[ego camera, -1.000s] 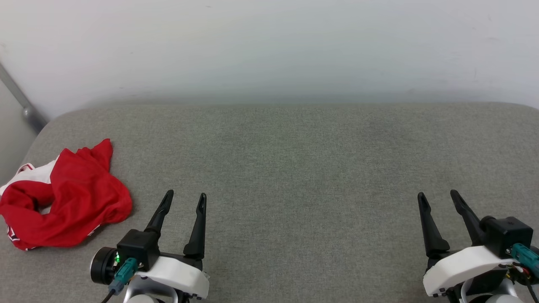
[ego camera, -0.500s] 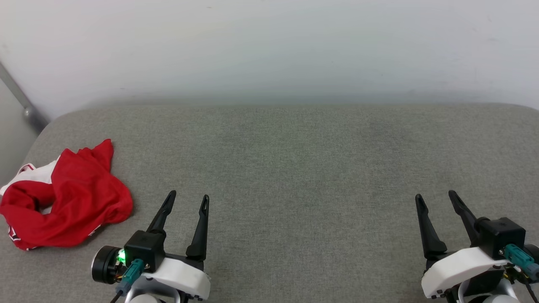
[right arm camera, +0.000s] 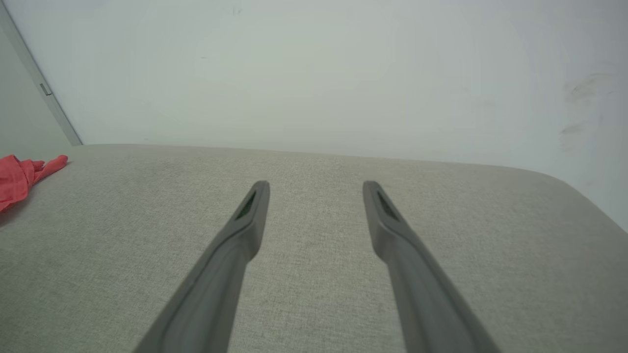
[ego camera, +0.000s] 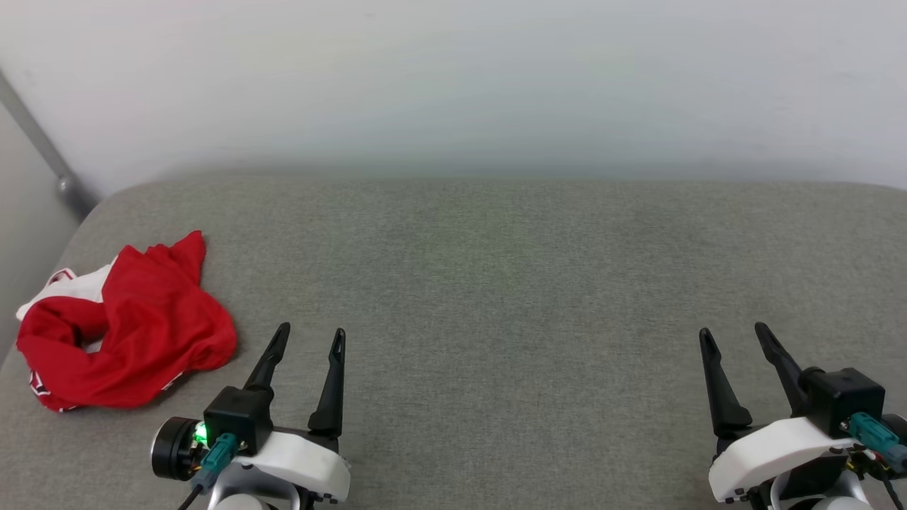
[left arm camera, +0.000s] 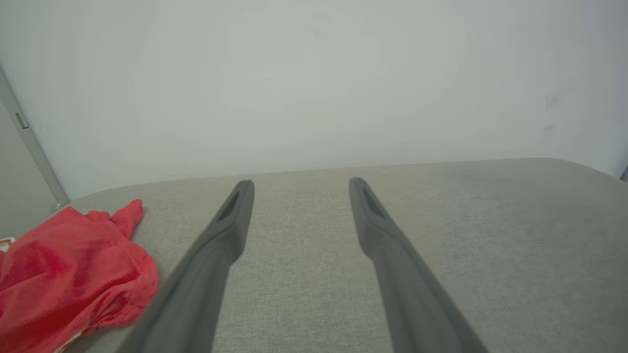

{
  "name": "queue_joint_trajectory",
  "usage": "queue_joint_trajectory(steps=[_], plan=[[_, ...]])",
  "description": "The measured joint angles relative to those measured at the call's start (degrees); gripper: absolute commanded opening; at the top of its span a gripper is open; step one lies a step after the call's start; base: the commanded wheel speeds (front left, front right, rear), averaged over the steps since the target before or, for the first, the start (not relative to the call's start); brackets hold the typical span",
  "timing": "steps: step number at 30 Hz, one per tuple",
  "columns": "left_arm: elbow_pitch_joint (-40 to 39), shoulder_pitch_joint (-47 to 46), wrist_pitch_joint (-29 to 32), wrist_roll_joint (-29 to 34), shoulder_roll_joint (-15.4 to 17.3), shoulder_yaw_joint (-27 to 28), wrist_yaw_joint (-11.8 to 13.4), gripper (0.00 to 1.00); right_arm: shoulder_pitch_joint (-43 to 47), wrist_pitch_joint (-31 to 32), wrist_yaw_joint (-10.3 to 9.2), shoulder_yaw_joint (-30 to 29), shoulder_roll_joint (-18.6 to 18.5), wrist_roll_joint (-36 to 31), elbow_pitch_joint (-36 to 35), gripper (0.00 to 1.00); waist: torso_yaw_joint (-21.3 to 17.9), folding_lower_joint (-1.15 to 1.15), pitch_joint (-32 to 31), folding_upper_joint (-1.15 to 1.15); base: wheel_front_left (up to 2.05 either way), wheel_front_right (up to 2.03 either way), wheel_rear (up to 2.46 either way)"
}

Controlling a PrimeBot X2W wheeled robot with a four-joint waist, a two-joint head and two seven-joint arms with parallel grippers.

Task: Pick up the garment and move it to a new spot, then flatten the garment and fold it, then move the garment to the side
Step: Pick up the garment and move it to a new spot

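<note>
While the garment [ego camera: 127, 329] lies bunched in a loose heap at the far left of the grey padded surface [ego camera: 496, 283], we see both grippers held low over the near edge, apart from it. The heap is mostly red, with a white patch along its upper left side and a bit of red-and-white striped trim at its lower left; one red corner points up toward the pale wall [ego camera: 453, 85] behind. It rests close to the surface's rounded left edge, not far from a grey metal bar [ego camera: 42, 152] that slants down the wall.

Our left gripper [ego camera: 312, 329] sits near the garment, just to its right, with a strip of bare grey cloth between the heap and the nearer finger. Its two dark fingers stand spread apart and point away from us toward the wall. A small green light [ego camera: 200, 433] glows on the black block at its wrist. From the left wrist view we look along the same spread fingers [left arm camera: 225, 235], the surface showing in the gap, and the garment [left arm camera: 73, 274] bulges at the lower left, beside the left finger.

Our right gripper [ego camera: 733, 329] is well apart from the garment, over the right side of the surface, its fingers likewise spread and pointing toward the wall. In the right wrist view, a red tip of the garment [right arm camera: 19, 179] shows at the left border, far from the parted fingers [right arm camera: 392, 235].
</note>
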Motion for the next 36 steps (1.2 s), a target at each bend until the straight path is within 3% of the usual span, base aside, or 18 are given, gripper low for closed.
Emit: queue_joint_trajectory(steps=[9, 18, 28, 36], plan=[[0.73, -1.15, -0.01, -0.38, 0.04, 1.8, 1.34, 1.0, -0.3, 0.03, 0.0, 0.69, 0.0, -0.19, -0.24, 1.0, 4.33, 0.0, 0.32, 0.0, 0.0, 0.0, 0.0], [0.77, -1.52, -0.01, -2.47, -0.2, 5.64, 3.3, 1.0, -1.3, 0.18, 0.0, 2.16, 0.01, -0.65, -0.94, 1.0, 12.72, 0.0, 1.14, 0.0, 0.0, 0.0, 0.0], [0.08, -1.07, -0.01, -3.25, -0.29, 8.35, 3.77, 1.0, -3.26, 0.01, 0.0, 4.61, 0.04, -0.85, -0.91, 1.0, 21.74, 0.0, 2.33, 0.0, 0.0, 0.0, 0.0], [-0.49, -0.49, -0.01, -3.44, -0.58, 8.93, 3.76, 1.0, -4.1, -0.42, 0.0, 6.03, 0.04, -0.62, -0.34, 1.0, 25.09, 0.0, 2.85, 0.0, 0.0, 0.0, 0.0]])
